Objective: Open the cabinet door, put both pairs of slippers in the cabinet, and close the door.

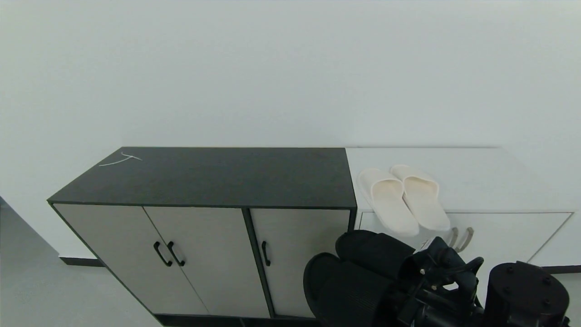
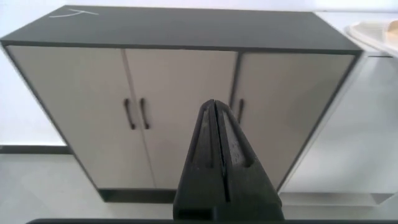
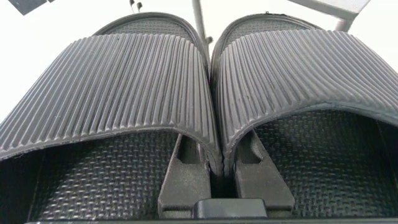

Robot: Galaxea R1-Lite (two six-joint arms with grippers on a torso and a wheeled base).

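the left pincer (image 2: pixel 215 106) is pressed shut, its two fingers flat against each other with nothing between them, pointing forward. the right arm (image 1: pixel 454 277) sits low on the right side in the head view, reaching toward the left. the right pincer (image 3: pixel 216 163) is clamped on the inner edges of the black slippers (image 3: pixel 124 81), holding the pair side by side.

Plain white wall (image 1: pixel 290 68) — grey floor (image 1: pixel 36 281), dark baseboard (image 1: pixel 79 261) below.
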